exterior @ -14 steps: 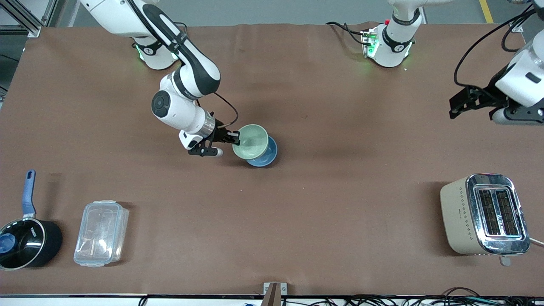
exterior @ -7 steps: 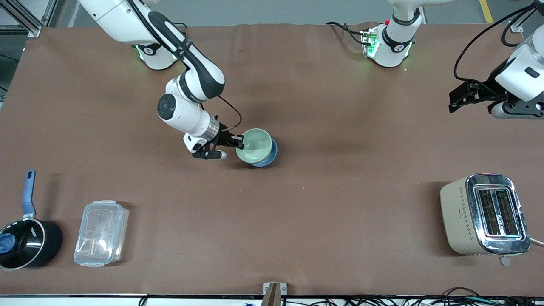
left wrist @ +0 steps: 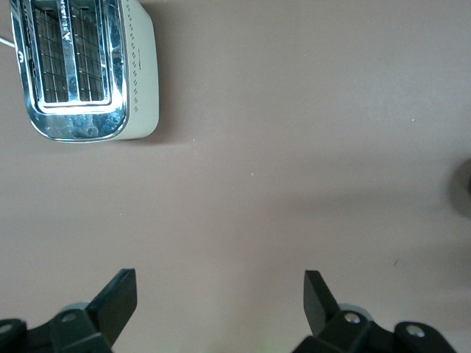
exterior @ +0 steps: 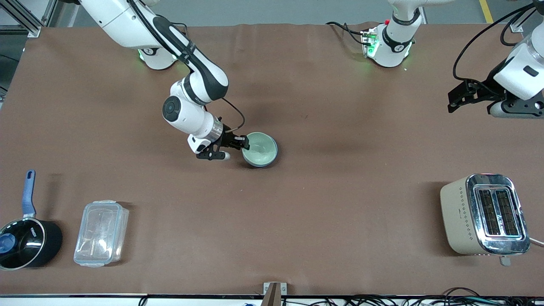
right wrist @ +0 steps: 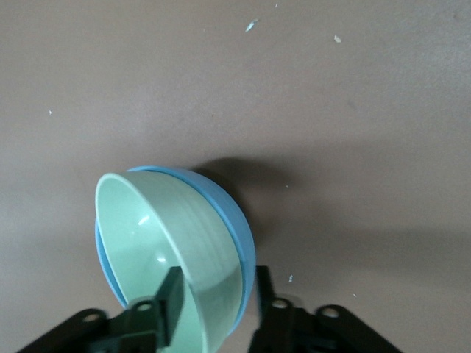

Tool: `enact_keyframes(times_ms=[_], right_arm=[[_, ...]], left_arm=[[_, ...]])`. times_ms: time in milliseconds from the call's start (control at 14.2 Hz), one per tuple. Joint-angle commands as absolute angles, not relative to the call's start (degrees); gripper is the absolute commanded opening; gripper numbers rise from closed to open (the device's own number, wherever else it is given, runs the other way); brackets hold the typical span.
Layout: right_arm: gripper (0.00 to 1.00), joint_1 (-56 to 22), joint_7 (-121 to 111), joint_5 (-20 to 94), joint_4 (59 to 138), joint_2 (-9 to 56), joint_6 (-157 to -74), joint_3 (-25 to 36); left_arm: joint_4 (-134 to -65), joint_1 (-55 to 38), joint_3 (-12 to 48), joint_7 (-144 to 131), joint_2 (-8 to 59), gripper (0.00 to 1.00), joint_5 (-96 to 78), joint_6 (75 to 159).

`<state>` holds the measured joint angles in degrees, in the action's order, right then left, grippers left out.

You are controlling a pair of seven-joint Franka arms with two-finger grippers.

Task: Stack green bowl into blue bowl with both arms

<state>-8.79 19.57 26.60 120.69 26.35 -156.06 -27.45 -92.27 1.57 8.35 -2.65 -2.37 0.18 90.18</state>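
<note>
Clearly the right gripper (exterior: 243, 143), jaws opening on the green bowl (exterior: 260, 148), risks tipping it inside the blue bowl (right wrist: 228, 206) if released askew, while the left gripper (left wrist: 221, 301) waits, jaws released, over bare surface (exterior: 340, 212)

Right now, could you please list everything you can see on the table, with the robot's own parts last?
green bowl: one, pale mint green, mid-table, nested in the blue bowl, its rim being released.
blue bowl: one, medium blue, under the green bowl, only its rim showing.
saucepan: one, black with a blue handle, at the right arm's end, near the front camera.
plastic container: one, clear, lidded, beside the saucepan.
toaster: one, cream and chrome, at the left arm's end.
table: one, brown.
right gripper: black, opening around the green bowl's rim.
left gripper: black, open, waiting above bare table.
</note>
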Motion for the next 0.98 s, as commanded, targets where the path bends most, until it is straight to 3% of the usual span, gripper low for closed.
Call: enact_keyframes(times_ms=[0, 352, 492, 773, 914], right_arm=[[0.9, -8.5, 24.9, 25.4, 120.7, 23.5, -155.4, -27.9], [1.0, -4.1, 25.0, 24.7, 120.3, 9.4, -139.2, -26.2], [1.0, -3.9, 25.0, 20.2, 118.2, 3.8, -131.6, -20.3], [1.0, -3.8, 23.8, 4.9, 103.8, 2.3, -112.5, -11.0], [1.0, -3.5, 23.1, -0.4, 97.3, 2.5, -107.3, -7.3]], left_arm=[[-93.3, 1.8, 8.3, -1.7, -4.5, 1.0, -0.5, 90.5], [-93.0, 1.8, 8.2, -1.4, -4.3, 1.0, 0.0, 90.8], [-93.0, 1.7, 8.3, -1.4, -4.2, 1.0, 0.0, 91.0], [-92.9, 1.6, 8.3, -1.3, -4.2, 1.0, 0.0, 91.1], [-92.9, 1.7, 8.3, -1.3, -4.2, 1.0, 0.0, 91.1]])
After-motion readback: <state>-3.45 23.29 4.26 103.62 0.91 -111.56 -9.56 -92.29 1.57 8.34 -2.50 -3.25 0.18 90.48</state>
